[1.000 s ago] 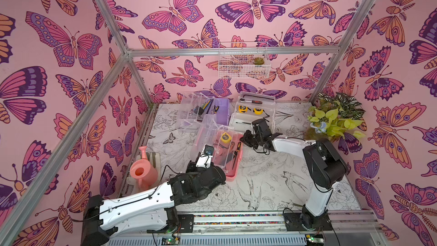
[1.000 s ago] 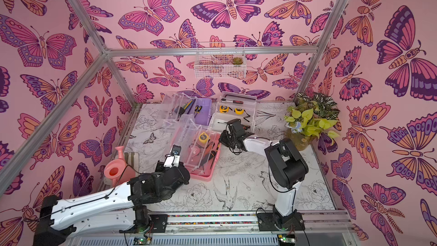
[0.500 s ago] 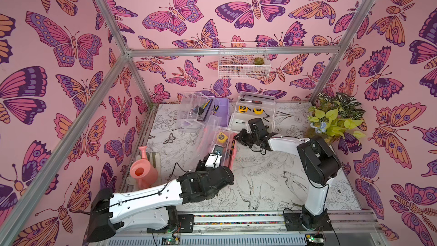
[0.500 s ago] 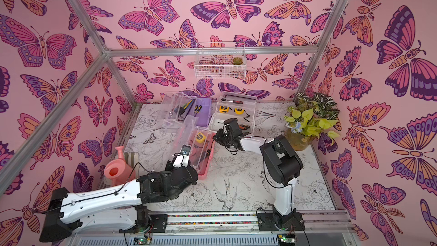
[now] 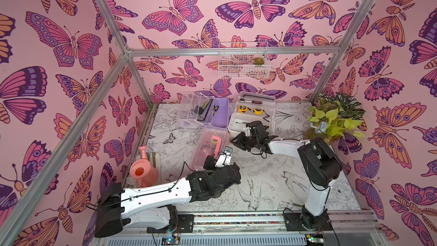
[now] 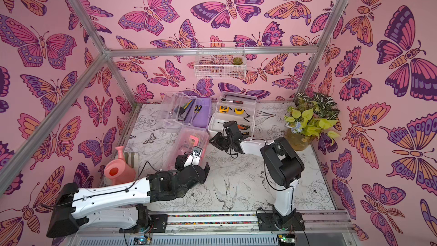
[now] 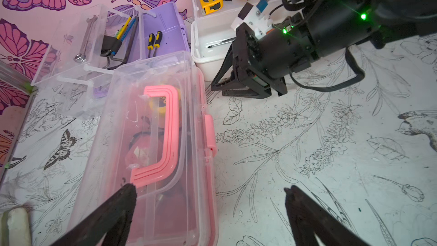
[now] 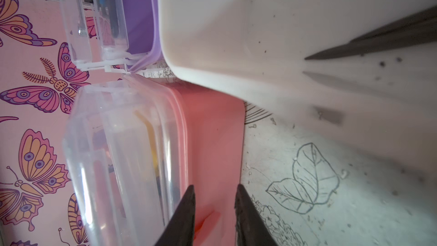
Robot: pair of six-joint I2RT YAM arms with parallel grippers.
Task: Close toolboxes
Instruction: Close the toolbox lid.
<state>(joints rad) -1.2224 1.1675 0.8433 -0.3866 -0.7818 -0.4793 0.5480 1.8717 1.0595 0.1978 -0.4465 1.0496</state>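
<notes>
a: spotting the pink toolbox (image 5: 210, 146) flat on the printed mat (image 5: 272, 173), with clear lid down on the base and pink handle (image 7: 163, 133) lying on top. shut, then?

b: looks shut, yes. cannot tell about the side latch (image 7: 210, 133), though.

a: and beyond the pink toolbox?

b: finding the purple toolbox (image 5: 220, 112) just past its far end, open, with clear tray and lid spread toward the wall. finding the white toolbox (image 5: 238, 126) just beside that same far end, open too, with yellow tape measures (image 5: 248, 110) up in the raised tray.

a: pincers?

b: seeing the left gripper (image 7: 209, 188) at the near end of the pink toolbox, spread wide, gripping nothing, with one fingertip (image 7: 128, 192) over the lid by the handle's end and its mate over bare mat. seeing the right gripper (image 8: 214, 186) low by the far corner of the pink toolbox, next to the white one, parted by a narrow gap, pinching nothing.
</notes>
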